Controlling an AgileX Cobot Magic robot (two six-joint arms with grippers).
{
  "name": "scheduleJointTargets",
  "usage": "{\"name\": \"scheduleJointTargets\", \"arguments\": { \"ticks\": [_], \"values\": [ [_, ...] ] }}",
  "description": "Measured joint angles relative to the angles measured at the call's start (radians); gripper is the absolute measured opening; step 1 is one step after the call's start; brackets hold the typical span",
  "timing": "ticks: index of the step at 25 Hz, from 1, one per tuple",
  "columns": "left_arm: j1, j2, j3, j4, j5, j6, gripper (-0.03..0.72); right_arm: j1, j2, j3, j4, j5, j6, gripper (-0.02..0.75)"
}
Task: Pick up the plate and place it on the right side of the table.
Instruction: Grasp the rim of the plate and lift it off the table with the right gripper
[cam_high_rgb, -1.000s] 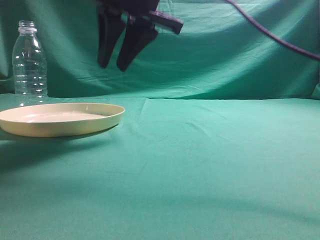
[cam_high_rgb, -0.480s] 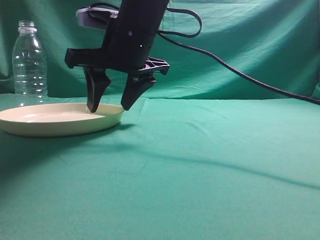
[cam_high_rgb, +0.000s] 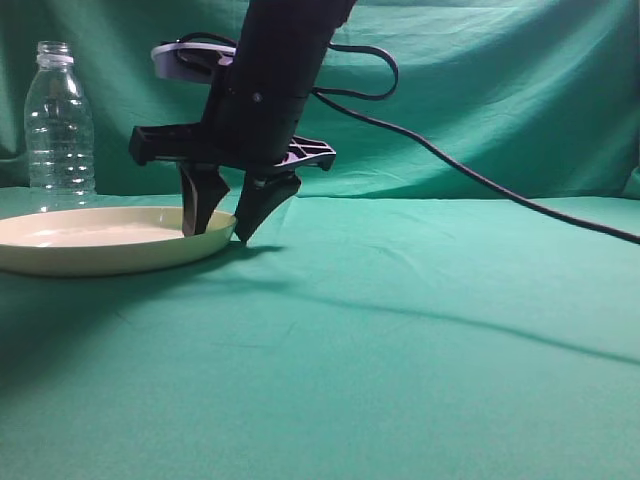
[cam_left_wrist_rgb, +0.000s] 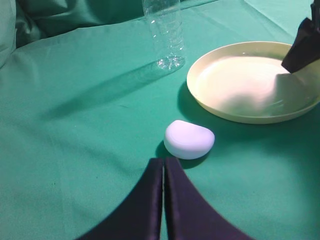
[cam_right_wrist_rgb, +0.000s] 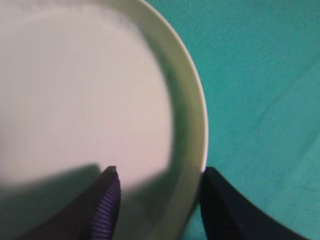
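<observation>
The cream-yellow plate (cam_high_rgb: 100, 240) lies on the teal table (cam_high_rgb: 400, 350) at the left. My right gripper (cam_high_rgb: 218, 236) is open and straddles the plate's right rim, one finger inside the plate and one outside on the cloth. The right wrist view shows the plate (cam_right_wrist_rgb: 85, 90) with its rim between the open fingers of the right gripper (cam_right_wrist_rgb: 159, 175). My left gripper (cam_left_wrist_rgb: 163, 160) is shut and empty, low over the cloth short of the plate (cam_left_wrist_rgb: 250, 82). It does not show in the exterior view.
A clear plastic bottle (cam_high_rgb: 60, 125) stands upright behind the plate, also in the left wrist view (cam_left_wrist_rgb: 164, 32). A small white rounded object (cam_left_wrist_rgb: 189, 139) lies between the left gripper and the plate. The right arm's black cable (cam_high_rgb: 480, 180) hangs across the right side.
My right gripper has come down from above the table to the plate's right rim, its fingers now around the rim. The plate's right edge sits slightly further left.
</observation>
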Motion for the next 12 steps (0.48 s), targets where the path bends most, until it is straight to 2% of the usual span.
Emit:
{"name": "scheduleJointTargets", "arguments": {
  "ticks": [4,7,9,11,12],
  "values": [
    [0.0,0.0,0.0,0.0,0.0,0.0,0.0,0.0,0.002,0.0,0.002,-0.002,0.0,0.368],
    [0.0,0.0,0.0,0.0,0.0,0.0,0.0,0.0,0.002,0.0,0.002,-0.006,0.0,0.251],
    [0.0,0.0,0.0,0.0,0.0,0.0,0.0,-0.002,0.002,-0.001,-0.001,-0.009,0.005,0.109],
    [0.0,0.0,0.0,0.0,0.0,0.0,0.0,-0.002,0.001,-0.008,-0.018,-0.01,0.048,0.057],
    [0.0,0.0,0.0,0.0,0.0,0.0,0.0,-0.002,-0.001,-0.012,-0.041,-0.001,0.074,0.073]
  ]
}}
